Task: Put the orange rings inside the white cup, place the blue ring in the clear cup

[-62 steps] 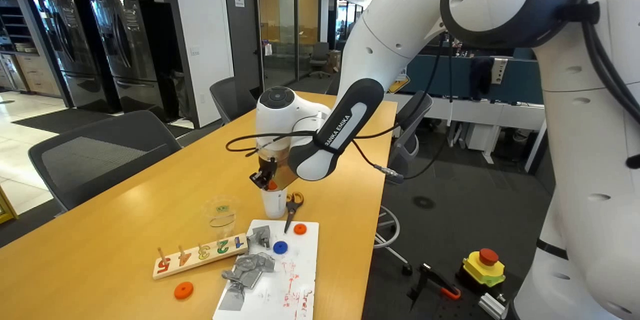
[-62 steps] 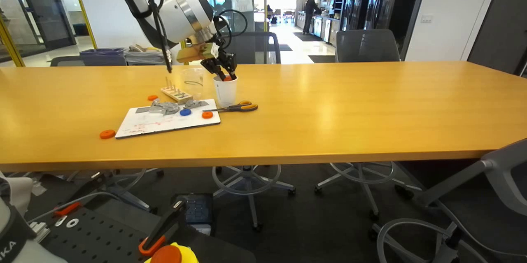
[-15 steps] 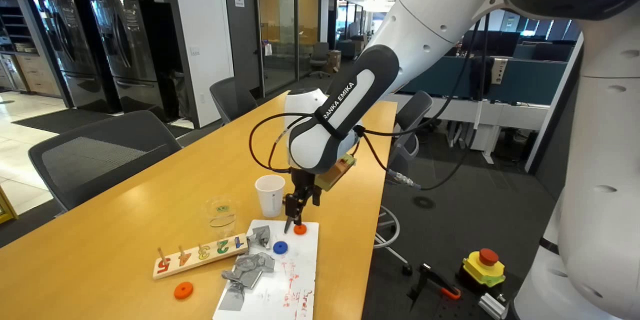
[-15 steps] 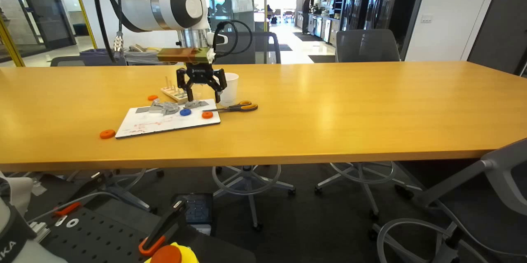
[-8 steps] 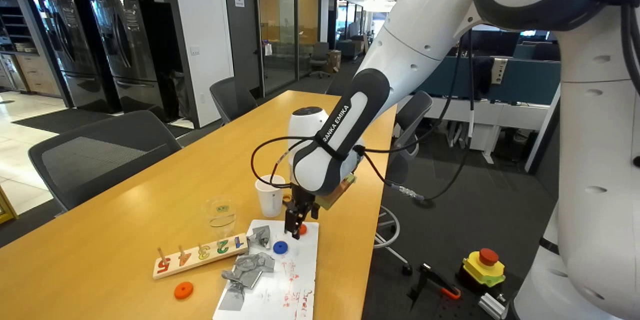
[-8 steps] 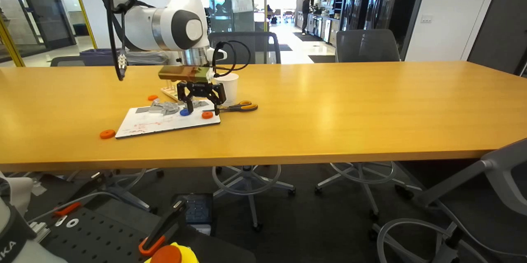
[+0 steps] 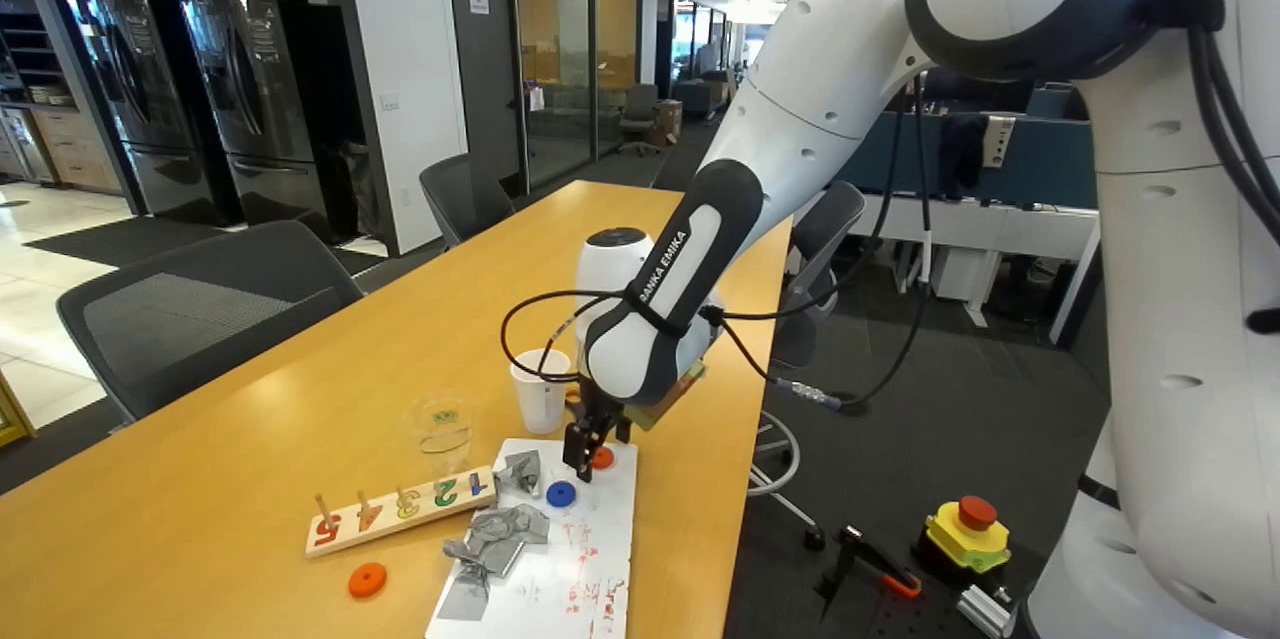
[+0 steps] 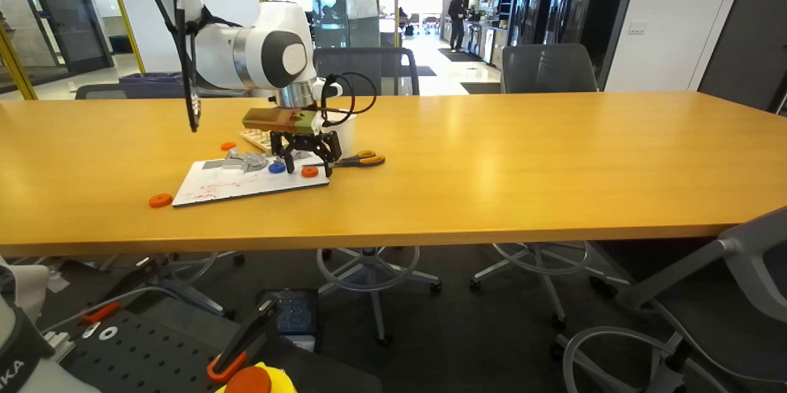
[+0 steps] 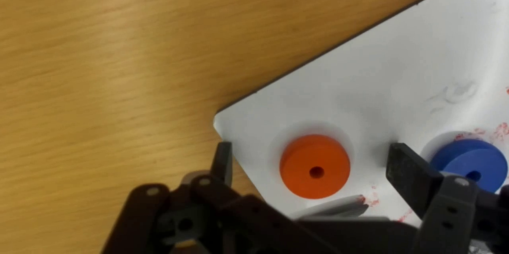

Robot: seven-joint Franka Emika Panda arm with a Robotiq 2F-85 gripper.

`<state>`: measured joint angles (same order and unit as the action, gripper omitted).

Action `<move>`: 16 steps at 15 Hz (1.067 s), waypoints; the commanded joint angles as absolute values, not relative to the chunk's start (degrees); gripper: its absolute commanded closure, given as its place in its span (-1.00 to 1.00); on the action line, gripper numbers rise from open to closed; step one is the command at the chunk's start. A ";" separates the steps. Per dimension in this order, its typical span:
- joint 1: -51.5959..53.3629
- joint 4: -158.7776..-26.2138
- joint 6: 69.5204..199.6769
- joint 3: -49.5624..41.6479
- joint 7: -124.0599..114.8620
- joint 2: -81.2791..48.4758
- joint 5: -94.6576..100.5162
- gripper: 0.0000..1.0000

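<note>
Over the whiteboard, the wide-spread hand flanks an orange ring; a straight, centred close should spare the blue ring, three o'clock in the wrist view.

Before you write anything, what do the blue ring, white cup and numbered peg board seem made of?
Blue ring: probably matt plastic; smooth, solid blue, no grain showing.
White cup: likely paper, matt white, thin-rimmed; thin plastic possible.
Numbered peg board: seemingly wood, mostly bare, pale tan; grain too small to see.

Wrist view: blue ring partly hidden behind tool.
</note>
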<state>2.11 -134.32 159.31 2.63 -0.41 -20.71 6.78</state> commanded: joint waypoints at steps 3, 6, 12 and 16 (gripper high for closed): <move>3.41 -132.44 160.36 1.37 -1.94 -21.46 6.23 -1.00; 3.33 -132.04 159.10 1.30 -2.50 -21.15 5.88 -0.46; 4.39 -130.38 154.67 0.20 -4.41 -21.00 6.98 0.39; 5.25 -128.77 151.83 -0.67 -5.90 -20.29 7.61 0.65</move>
<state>3.82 -130.64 154.29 0.79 -3.88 -20.94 6.69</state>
